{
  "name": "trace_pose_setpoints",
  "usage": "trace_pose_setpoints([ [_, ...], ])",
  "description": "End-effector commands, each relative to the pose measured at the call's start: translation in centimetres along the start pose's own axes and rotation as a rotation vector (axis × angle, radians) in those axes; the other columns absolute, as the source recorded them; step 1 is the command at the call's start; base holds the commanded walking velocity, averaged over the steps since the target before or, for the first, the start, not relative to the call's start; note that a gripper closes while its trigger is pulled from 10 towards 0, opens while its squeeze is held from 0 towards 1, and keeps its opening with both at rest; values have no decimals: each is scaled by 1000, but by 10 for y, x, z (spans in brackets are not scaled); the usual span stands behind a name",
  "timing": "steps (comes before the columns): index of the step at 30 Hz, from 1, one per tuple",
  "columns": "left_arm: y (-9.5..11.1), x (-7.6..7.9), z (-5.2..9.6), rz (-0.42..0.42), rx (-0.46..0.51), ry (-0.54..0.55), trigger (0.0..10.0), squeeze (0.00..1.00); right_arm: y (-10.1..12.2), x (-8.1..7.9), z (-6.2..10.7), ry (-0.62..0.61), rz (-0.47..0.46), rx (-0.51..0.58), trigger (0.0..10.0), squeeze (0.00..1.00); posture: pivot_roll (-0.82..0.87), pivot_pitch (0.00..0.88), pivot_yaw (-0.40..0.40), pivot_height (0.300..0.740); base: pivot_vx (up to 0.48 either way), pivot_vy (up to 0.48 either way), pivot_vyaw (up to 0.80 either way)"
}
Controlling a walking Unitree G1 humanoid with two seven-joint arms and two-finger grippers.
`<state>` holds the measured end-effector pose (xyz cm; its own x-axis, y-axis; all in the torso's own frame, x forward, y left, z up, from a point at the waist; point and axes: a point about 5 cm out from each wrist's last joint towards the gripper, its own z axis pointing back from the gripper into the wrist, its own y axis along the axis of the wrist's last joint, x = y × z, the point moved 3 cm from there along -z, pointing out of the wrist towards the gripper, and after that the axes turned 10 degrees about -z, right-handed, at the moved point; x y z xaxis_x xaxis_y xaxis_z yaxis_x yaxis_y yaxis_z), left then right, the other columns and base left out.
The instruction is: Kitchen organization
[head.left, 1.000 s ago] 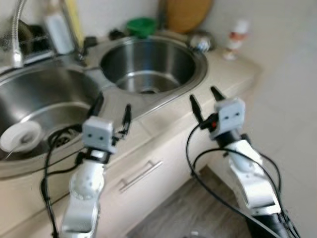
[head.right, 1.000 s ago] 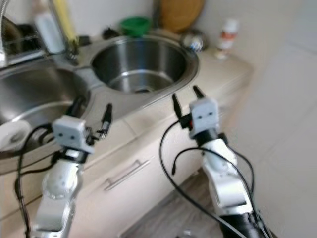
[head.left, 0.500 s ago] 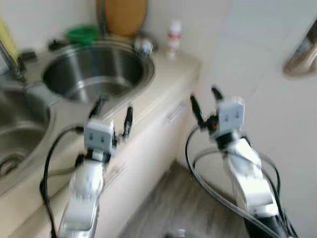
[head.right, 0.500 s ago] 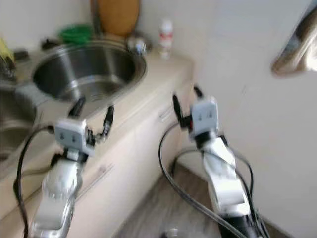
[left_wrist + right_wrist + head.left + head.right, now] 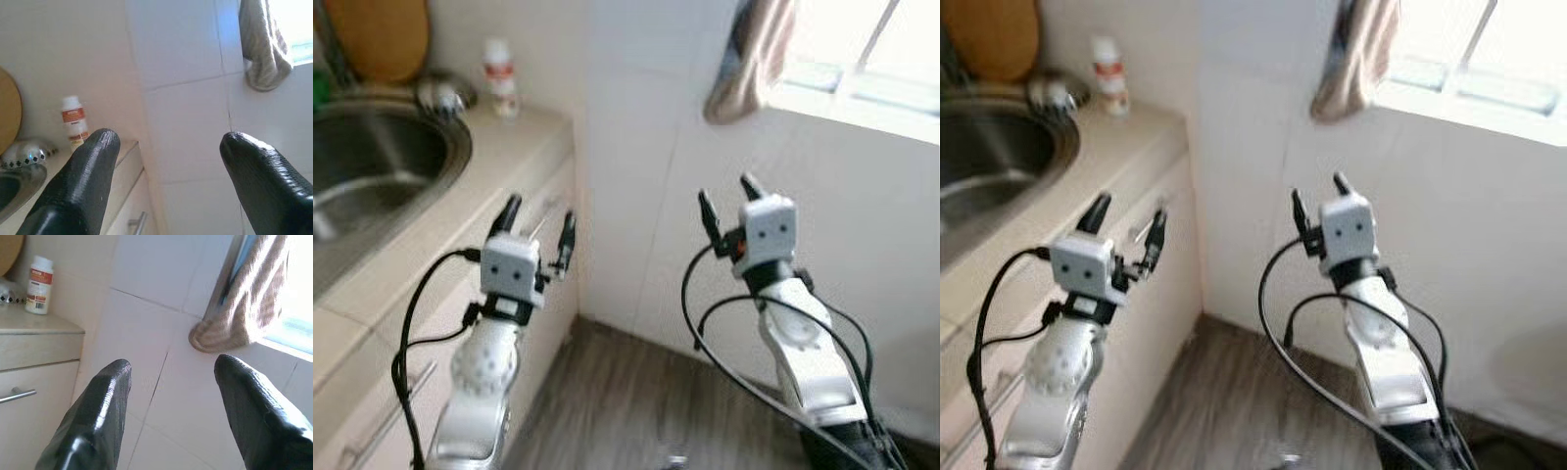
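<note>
Both arms raised in front of me, nothing held. My left claw [image 5: 538, 223] hangs over the bench's [image 5: 460, 171] front edge, fingers apart and empty. My right claw [image 5: 724, 201] is up before the white tiled wall [image 5: 636, 147], fingers also spread and empty. Bench runs along my left: steel sink [image 5: 372, 171] set into it, and a small white bottle with a red label [image 5: 497, 78] upright near the far corner against the wall. A shiny metal object [image 5: 440, 93] sits just beside the bottle; a wooden board [image 5: 377, 37] leans behind the sink. Drawer handle [image 5: 17, 394] on the cabinet front below. Beige towel [image 5: 754, 54] hangs by the window [image 5: 862, 54]. Wood floor [image 5: 626, 392] beneath.
</note>
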<state>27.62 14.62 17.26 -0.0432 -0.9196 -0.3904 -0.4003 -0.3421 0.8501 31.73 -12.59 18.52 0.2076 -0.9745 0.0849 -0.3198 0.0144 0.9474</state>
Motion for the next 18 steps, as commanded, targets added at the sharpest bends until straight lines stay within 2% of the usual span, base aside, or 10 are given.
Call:
trace_pose_setpoints([
  [1,0,4,0,-2,-4,-16,10000,0,-2,3,-1,-9,5,-19,10000,0,26,15,-13,740,0,0,0],
  [8,0,3,-1,1,-4,-12,10000,0,-3,5,-3,-26,-17,-29,10000,0,27,20,-16,740,0,-425,-800],
  [18,1,3,0,10,3,-8,10000,0,-4,7,-3,-36,-23,-37,10000,0,21,22,-15,740,0,0,-800],
])
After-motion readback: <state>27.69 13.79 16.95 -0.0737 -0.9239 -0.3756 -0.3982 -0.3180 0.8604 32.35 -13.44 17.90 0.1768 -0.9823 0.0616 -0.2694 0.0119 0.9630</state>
